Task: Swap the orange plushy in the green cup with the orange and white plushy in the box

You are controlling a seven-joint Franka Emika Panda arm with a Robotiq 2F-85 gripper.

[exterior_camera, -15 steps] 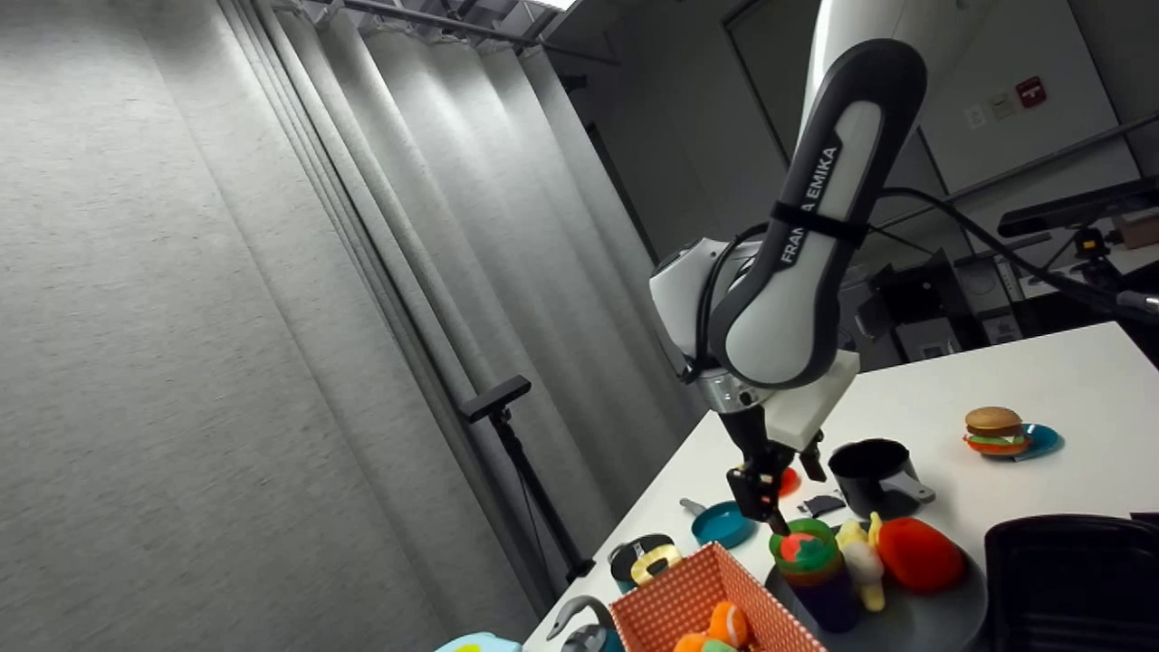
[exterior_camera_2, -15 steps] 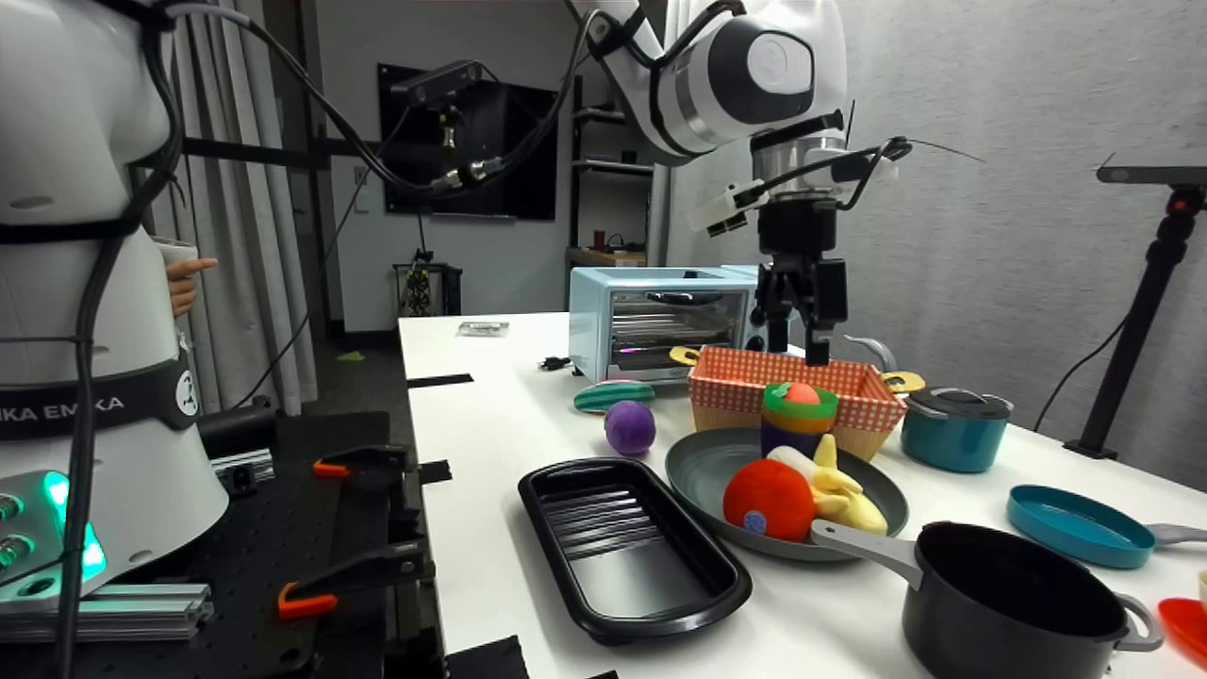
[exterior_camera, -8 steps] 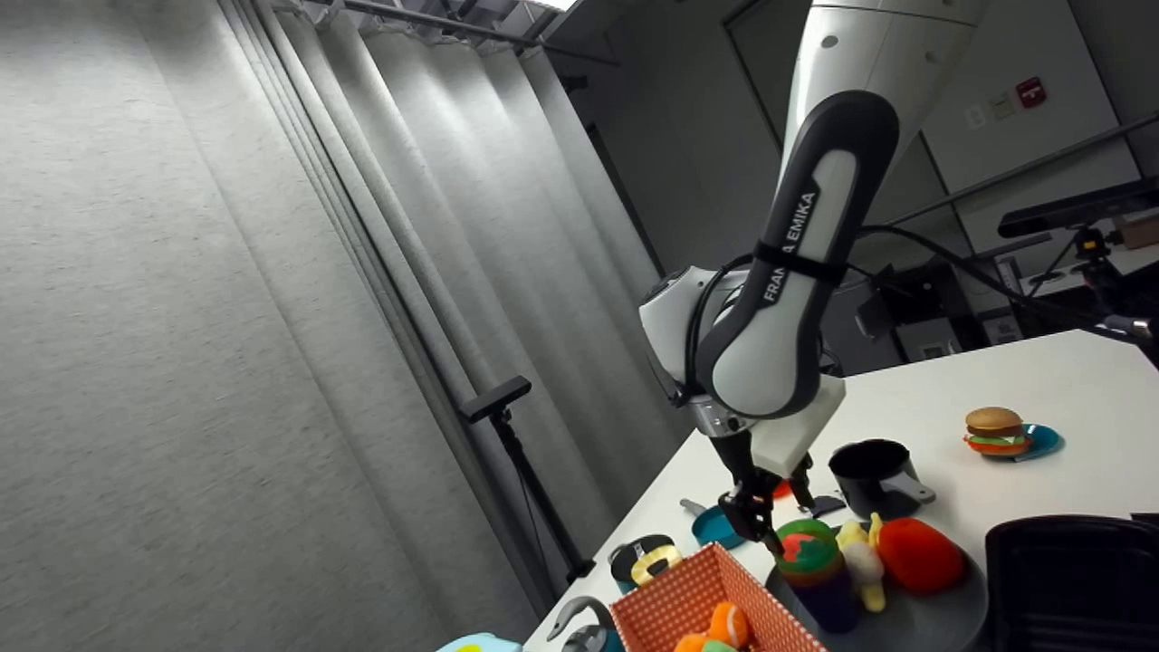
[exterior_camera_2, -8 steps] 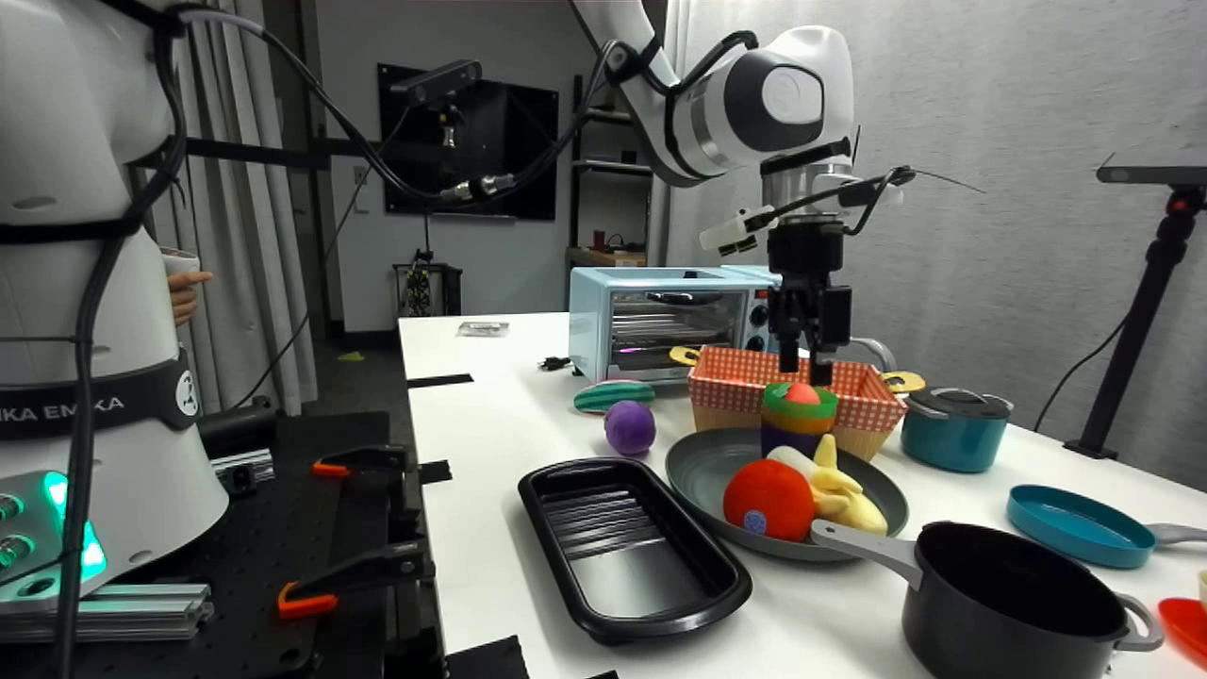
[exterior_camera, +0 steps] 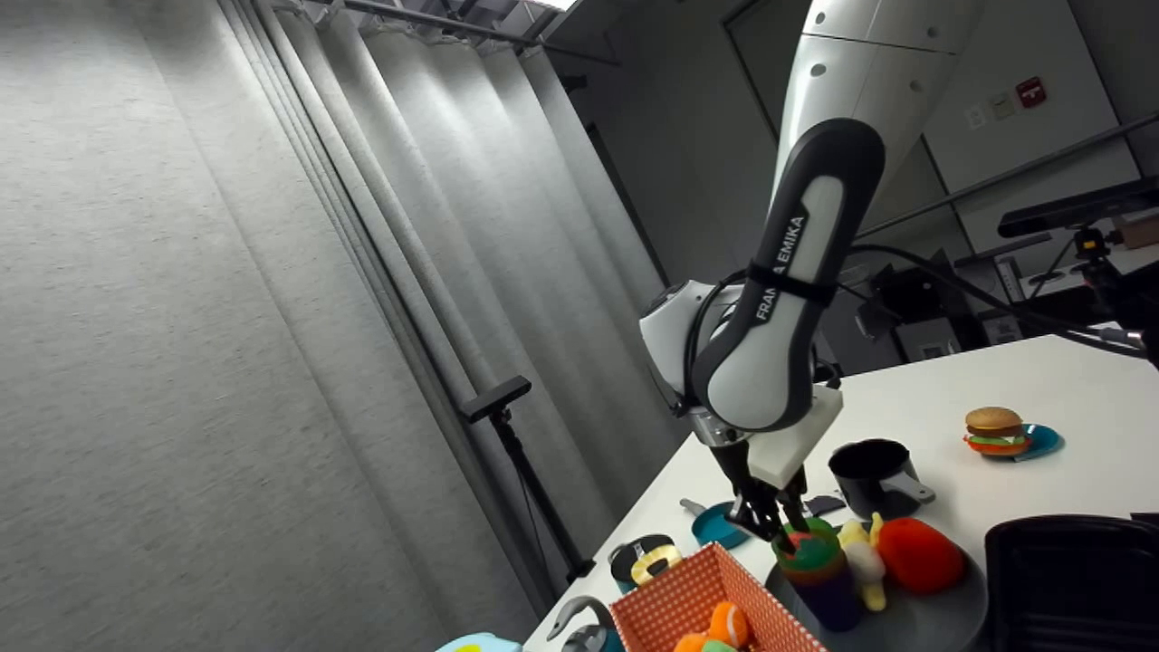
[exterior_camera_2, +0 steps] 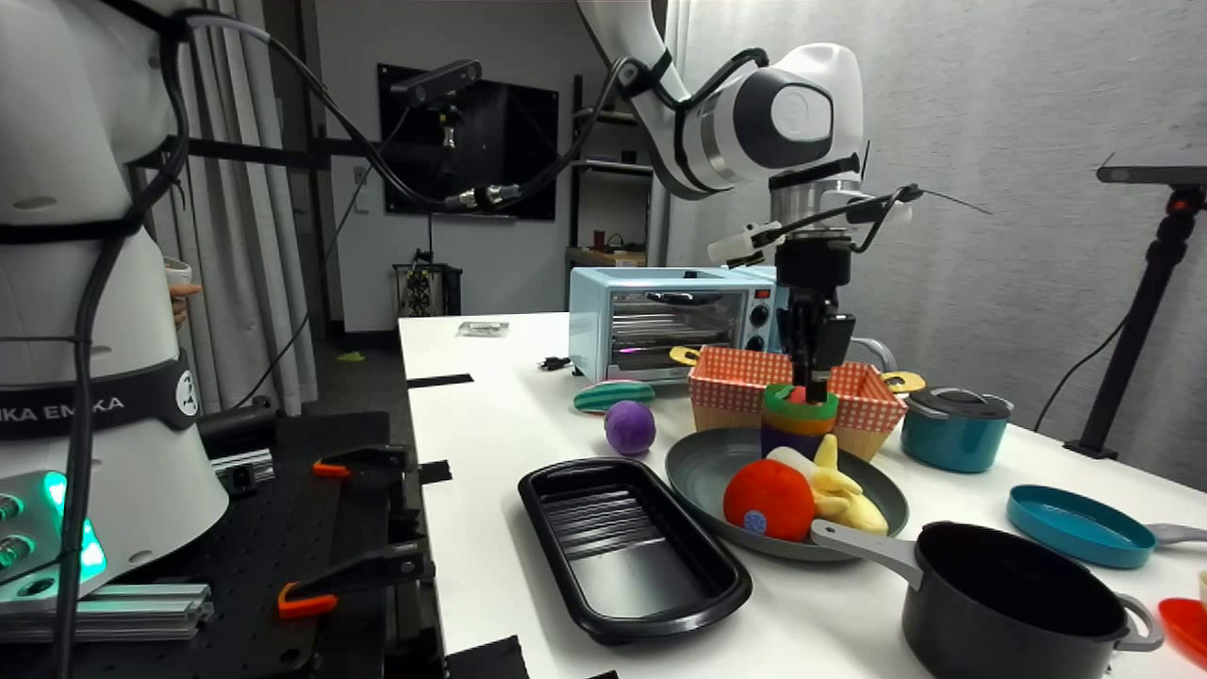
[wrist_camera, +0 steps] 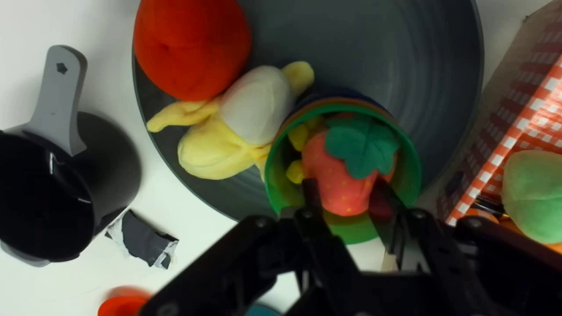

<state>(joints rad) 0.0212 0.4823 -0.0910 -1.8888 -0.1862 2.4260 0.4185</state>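
Strawberry (wrist_camera: pixel 337 181) pinched, it seems: my claw (wrist_camera: pixel 345 188) has dropped to the cup (exterior_camera_2: pixel 801 413), narrowed part-way; swap's first lift-out looks ready.

Green cup (exterior_camera_2: pixel 801 412), orange and dark purple beneath the green; strawberry plushy (wrist_camera: pixel 338 177), coral with yellow specks and green leaves; box (exterior_camera_2: pixel 726 393), red-and-white check over tan; orange and white plushy (exterior_camera: pixel 727 623), orange with a white line. Plate (exterior_camera_2: pixel 705 471), dark grey; banana toy (wrist_camera: pixel 239 129), yellow and white; round toy (exterior_camera_2: pixel 768 498), red with blue patch; oven (exterior_camera_2: pixel 674 325), pale blue.
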